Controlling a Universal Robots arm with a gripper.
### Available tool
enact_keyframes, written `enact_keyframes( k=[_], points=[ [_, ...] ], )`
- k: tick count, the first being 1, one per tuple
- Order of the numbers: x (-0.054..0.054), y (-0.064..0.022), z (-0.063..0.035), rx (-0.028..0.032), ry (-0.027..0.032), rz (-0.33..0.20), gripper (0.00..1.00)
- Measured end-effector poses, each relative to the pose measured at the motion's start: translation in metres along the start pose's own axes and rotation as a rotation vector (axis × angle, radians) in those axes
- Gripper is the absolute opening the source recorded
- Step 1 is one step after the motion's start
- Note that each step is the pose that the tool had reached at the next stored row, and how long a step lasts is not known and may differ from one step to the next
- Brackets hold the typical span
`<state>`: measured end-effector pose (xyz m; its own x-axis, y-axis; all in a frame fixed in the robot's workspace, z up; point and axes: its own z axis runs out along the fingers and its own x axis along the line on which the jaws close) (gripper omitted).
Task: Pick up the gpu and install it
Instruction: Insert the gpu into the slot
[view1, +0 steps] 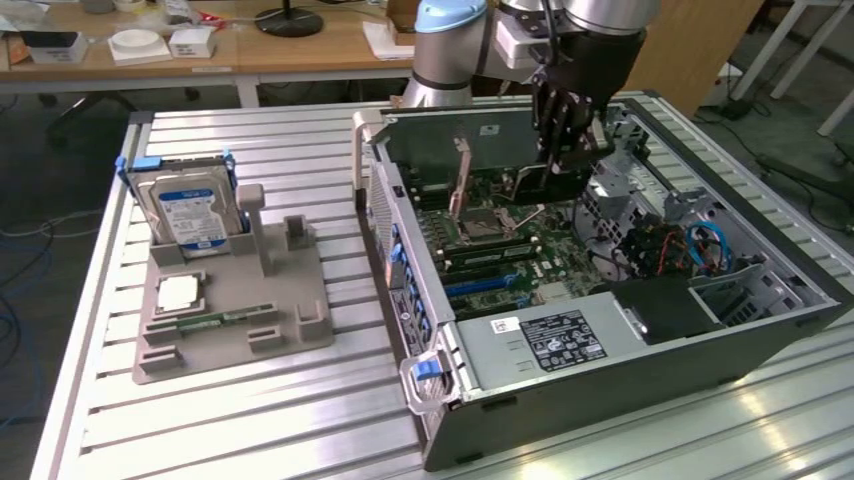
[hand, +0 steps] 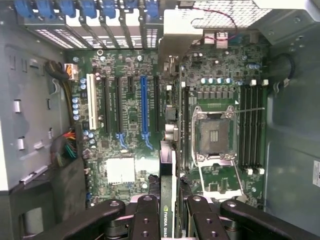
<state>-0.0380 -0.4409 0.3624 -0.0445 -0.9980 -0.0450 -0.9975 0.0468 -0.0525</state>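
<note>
Arm (view1: 594, 45) vertical, pincer (hand: 170, 210) pointing down, clamped on gpu (hand: 167, 160).

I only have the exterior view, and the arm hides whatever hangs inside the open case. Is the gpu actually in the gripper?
Observer: Yes. In the wrist view the gripper is shut on the gpu, which is held edge-on with fingers on both sides and NVIDIA lettering between them.
Operator: Is it lined up over the long blue slot?
Observer: Not as the wrist view shows it. The card's edge runs parallel to the blue slot but apart from it, between that slot and the CPU socket.
</note>
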Motion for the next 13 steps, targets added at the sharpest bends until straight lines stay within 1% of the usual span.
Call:
enact_keyframes(
  k=[6, 13],
  points=[
    [0.014, 0.0031, 0.0026, 0.0, -0.0016, 0.0, 0.25],
    [0.019, 0.0058, 0.0124, -0.0003, -0.0018, 0.0, 0.25]
  ],
)
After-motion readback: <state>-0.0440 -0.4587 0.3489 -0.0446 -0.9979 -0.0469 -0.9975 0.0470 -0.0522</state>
